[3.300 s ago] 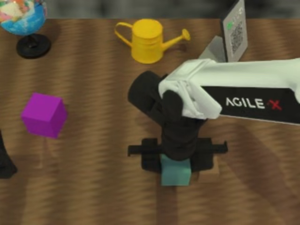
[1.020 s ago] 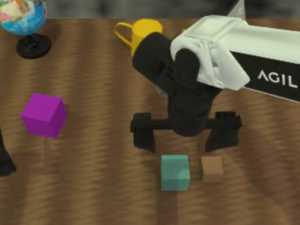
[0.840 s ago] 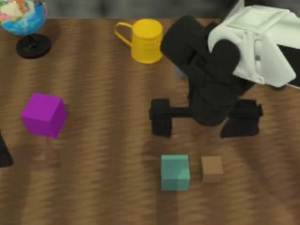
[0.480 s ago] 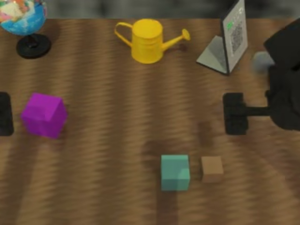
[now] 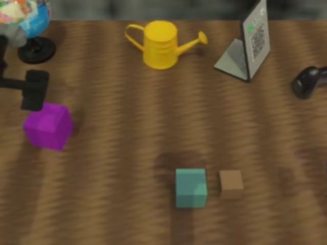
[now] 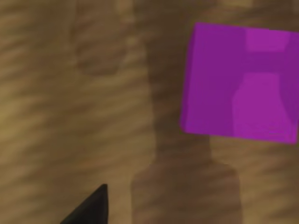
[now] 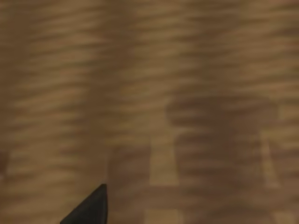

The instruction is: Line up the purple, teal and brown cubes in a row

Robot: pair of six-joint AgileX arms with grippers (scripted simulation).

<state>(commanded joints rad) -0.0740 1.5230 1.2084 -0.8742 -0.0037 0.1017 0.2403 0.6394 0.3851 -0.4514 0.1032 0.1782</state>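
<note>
So it's a wooden table [image 5: 117, 143] with some clutter along the far edge: a globe [image 5: 24, 20] in the far left corner, a yellow watering can [image 5: 161, 43] around the middle, and a standing card with a QR code [image 5: 253, 38] further right. There's also a dark rounded thing [image 5: 309, 81] at the right edge, no idea what it is.

The left gripper [image 5: 10, 84] sits at the far left, partly cut off by the top view's edge. It looks spread wide: 1 black finger [image 5: 34, 91] sits out at the end of its crossbar, and it isn't holding anything. The purple cube [image 5: 47, 125] is the biggest of the 3, lying just on the near side of that finger on the left of the table. In the left wrist view the purple cube [image 6: 240, 81] is off to 1 side and well clear of the fingertip [image 6: 88, 210].

The teal cube [image 5: 191, 188] is near the front, a bit right of centre. The little brown cube [image 5: 231, 184] is just to its right with a small gap, not touching.

The right gripper [image 7: 88, 210] is out of the top view, over bare wood. Can't tell if it's spread or pressed together.
</note>
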